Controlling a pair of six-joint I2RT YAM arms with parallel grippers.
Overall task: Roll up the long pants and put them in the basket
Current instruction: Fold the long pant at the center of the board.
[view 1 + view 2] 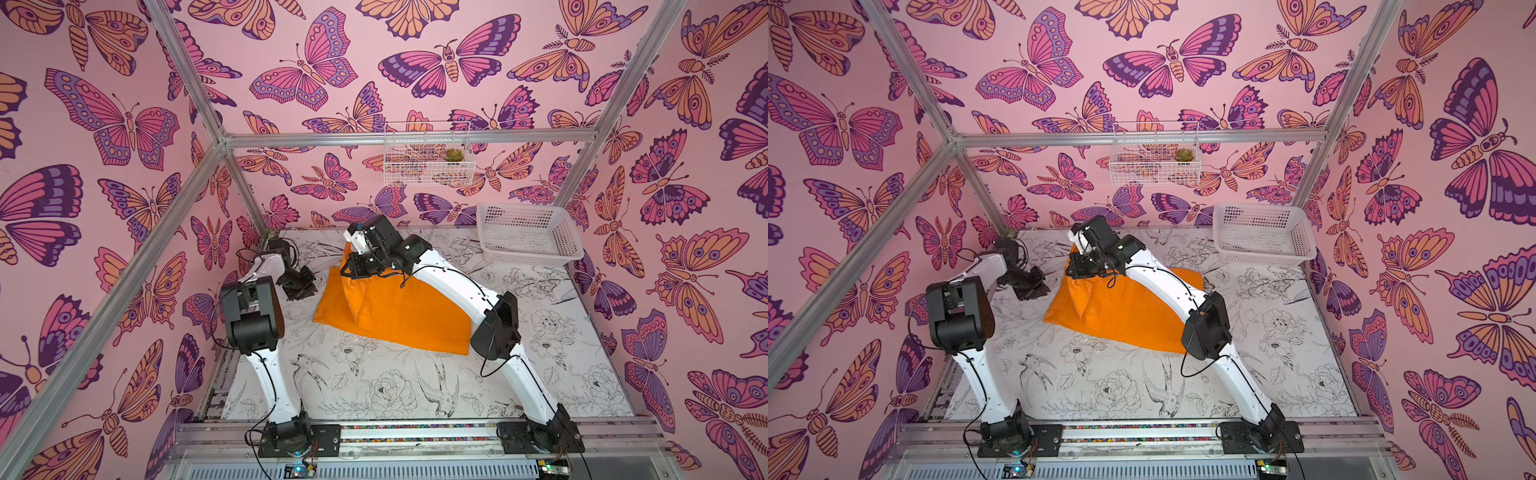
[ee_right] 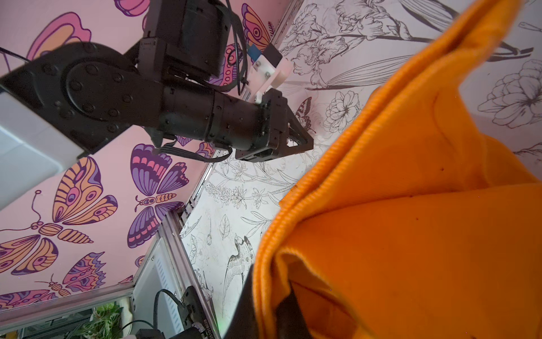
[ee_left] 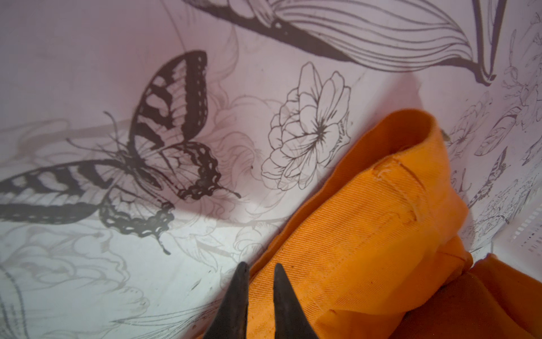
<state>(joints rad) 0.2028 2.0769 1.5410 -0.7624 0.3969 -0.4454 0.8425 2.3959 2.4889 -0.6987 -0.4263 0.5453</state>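
Observation:
The long pants (image 1: pixel 395 316) (image 1: pixel 1125 307) are bright orange and lie folded across the middle of the flower-printed table. Their far-left end is pulled up off the surface. My right gripper (image 1: pixel 353 266) (image 2: pixel 267 308) is shut on the ribbed edge of that raised end, and the cloth (image 2: pixel 410 234) hangs down from the jaws. My left gripper (image 1: pixel 299 286) (image 3: pixel 259 276) sits low beside the pants' left edge. Its dark fingers (image 3: pixel 237 296) stand a little apart with nothing held between them. The cloth (image 3: pixel 366 234) lies just beyond the tips.
A white plastic basket (image 1: pixel 528 237) (image 1: pixel 1262 232) stands at the table's back right corner. A wire basket (image 1: pixel 428 153) with a small plant hangs on the back wall. Aluminium frame posts and pink butterfly walls close the cell in.

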